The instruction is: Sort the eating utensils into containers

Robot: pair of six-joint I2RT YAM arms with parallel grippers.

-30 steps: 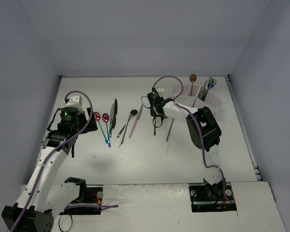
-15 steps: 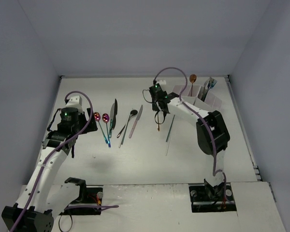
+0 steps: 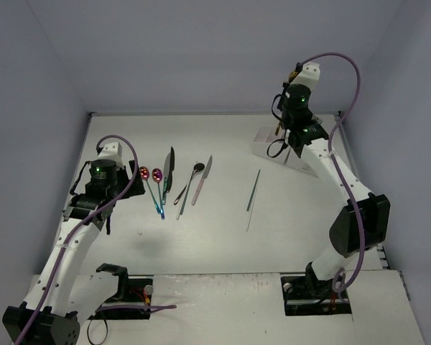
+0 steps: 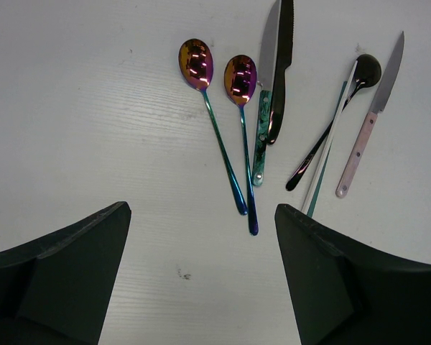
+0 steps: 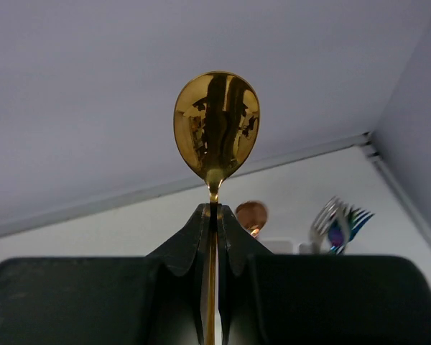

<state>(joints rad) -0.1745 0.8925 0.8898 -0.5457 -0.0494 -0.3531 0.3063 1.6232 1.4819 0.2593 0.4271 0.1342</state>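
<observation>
**A:** What has moved?

**B:** The right arm (image 3: pixel 345 194) has swung from the middle of the tabletop (image 3: pixel 201 244) up to the far right corner. The gold spoon (image 5: pixel 217 122) has left the surface with it. The left arm (image 3: pixel 79 223) has not shifted.

**A:** Start at the left, then.

**B:** The left arm hangs close to the left edge. The left gripper (image 4: pixel 201 215) is spread wide with nothing between its fingers. Just beyond its fingertips lie two rainbow spoons (image 4: pixel 196 61) side by side, bowls toward the far wall. Next comes a green-handled knife (image 4: pixel 262 136), touching a black knife (image 4: pixel 284 65).

**A:** And after those?

**B:** A black spoon (image 4: pixel 366 68) crosses a white stick (image 4: pixel 330 144), and a pink-handled knife (image 4: pixel 377 115) lies just beside them. Bare tabletop runs from that row back to the arm bases. Another bare strip separates the pink-handled knife from two thin sticks (image 3: pixel 253 190) lying side by side, well away.

**A:** The right side?

**B:** More bare surface runs from the thin sticks to the right edge. The containers (image 3: pixel 262 149) sit near the far right corner, partly hidden by the arm. The right gripper (image 5: pixel 213 212) is raised over them, pressed together on the gold spoon's handle, with the bowl poking out past the fingertips. Past it, a copper spoon (image 5: pixel 252 215) and some forks (image 5: pixel 337 223) stand in the containers. I cannot tell which compartments they are in.
</observation>
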